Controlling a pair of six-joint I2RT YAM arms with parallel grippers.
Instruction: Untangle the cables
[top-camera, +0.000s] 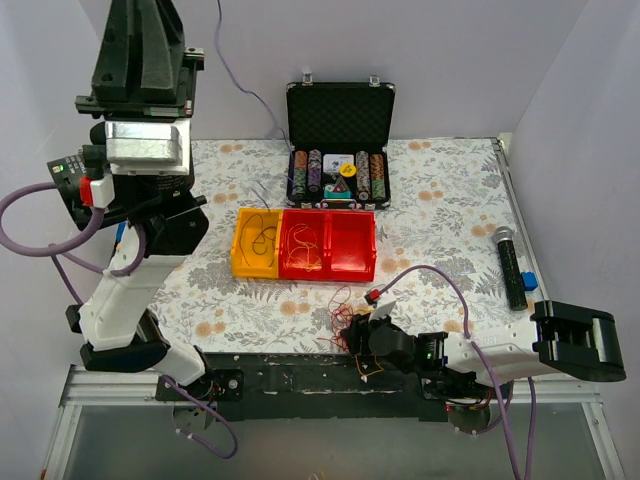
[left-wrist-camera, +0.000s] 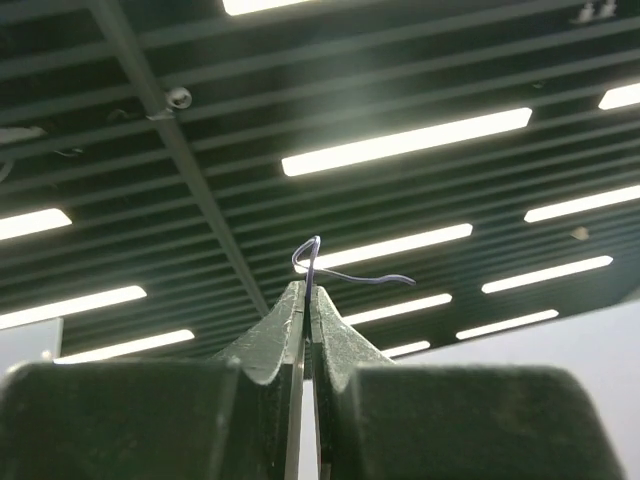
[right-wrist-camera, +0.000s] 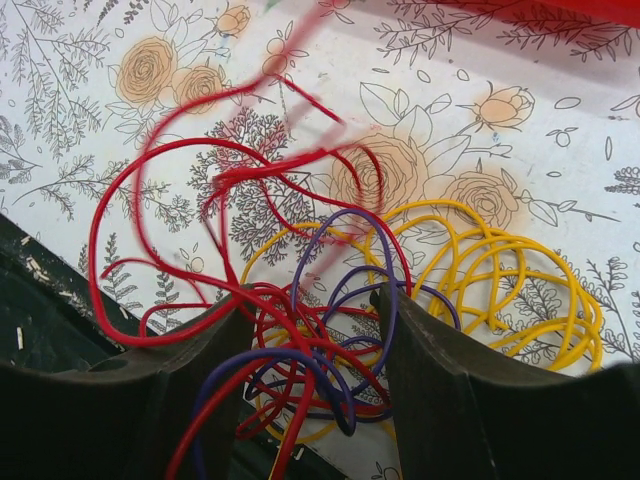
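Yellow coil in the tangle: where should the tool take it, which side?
Take the yellow coil at its outer loops farthest from the red wire, from above: they lie bare on the table there; the other side is crossed by purple wire.

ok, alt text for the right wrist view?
The right end effector, fingers open, straddles a tangle of red, purple and yellow cables lying on a floral table cover. Its red loops fan out up and left; a yellow coil sits to the right. A red tray edge shows at top right.
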